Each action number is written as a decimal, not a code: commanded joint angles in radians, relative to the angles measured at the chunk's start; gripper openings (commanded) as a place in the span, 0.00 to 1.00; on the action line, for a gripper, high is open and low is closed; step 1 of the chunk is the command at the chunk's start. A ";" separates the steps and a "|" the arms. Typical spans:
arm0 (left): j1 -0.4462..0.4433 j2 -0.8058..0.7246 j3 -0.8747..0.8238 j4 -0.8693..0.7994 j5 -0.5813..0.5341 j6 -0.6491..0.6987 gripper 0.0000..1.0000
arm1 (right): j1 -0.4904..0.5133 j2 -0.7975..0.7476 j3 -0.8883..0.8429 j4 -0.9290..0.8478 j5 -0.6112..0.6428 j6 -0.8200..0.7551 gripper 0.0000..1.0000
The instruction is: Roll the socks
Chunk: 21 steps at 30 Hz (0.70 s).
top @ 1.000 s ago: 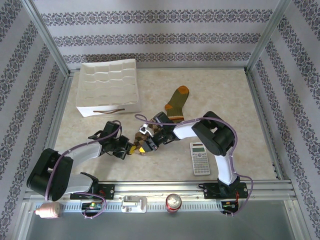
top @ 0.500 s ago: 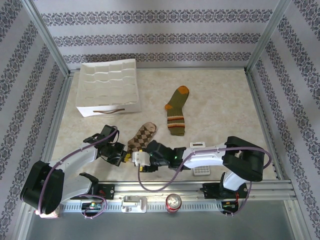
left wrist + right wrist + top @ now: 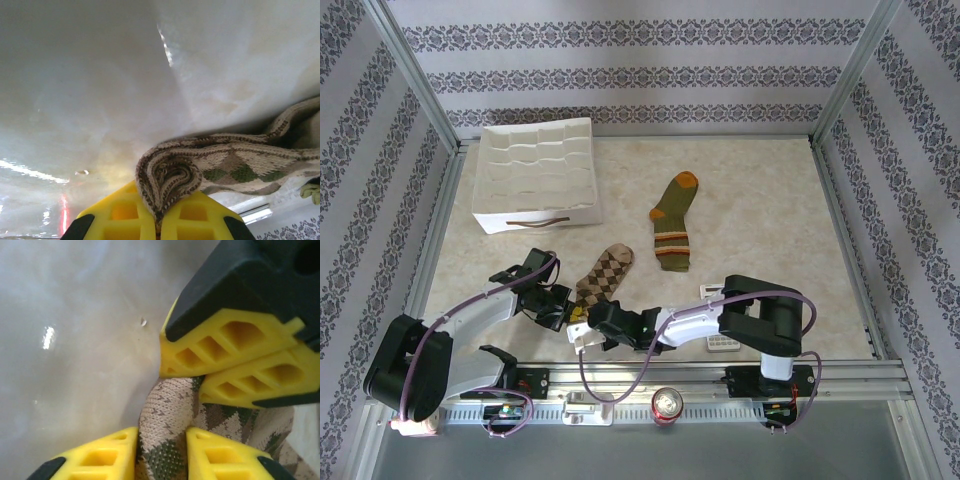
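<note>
The argyle sock (image 3: 605, 272) lies near the table's (image 3: 770, 190) front edge, its long axis running back-right from our claws. Our left gripper (image 3: 161, 212) pinches its curled near end, and our right gripper (image 3: 161, 442) clamps the fabric just beside it. The olive sock (image 3: 672, 222) lies well apart.

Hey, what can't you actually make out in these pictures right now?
Top view: near end of the argyle sock, hidden under left gripper and right gripper.
Top view: calculator, mostly covered by the right arm.
Right wrist view: whether right jaws clamp the sock or merely straddle it.
</note>
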State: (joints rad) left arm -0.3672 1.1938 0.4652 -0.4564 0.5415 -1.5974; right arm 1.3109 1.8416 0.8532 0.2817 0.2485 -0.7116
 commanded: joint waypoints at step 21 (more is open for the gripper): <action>0.107 -0.342 -0.162 0.104 -0.054 -0.032 0.52 | -0.297 0.091 0.043 -0.188 -0.826 0.568 0.00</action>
State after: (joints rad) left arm -0.2668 0.8753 0.3355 -0.4255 0.4923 -1.6089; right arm 1.0401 1.8664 0.9119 0.2054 -0.4099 -0.2932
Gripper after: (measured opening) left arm 0.524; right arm 0.043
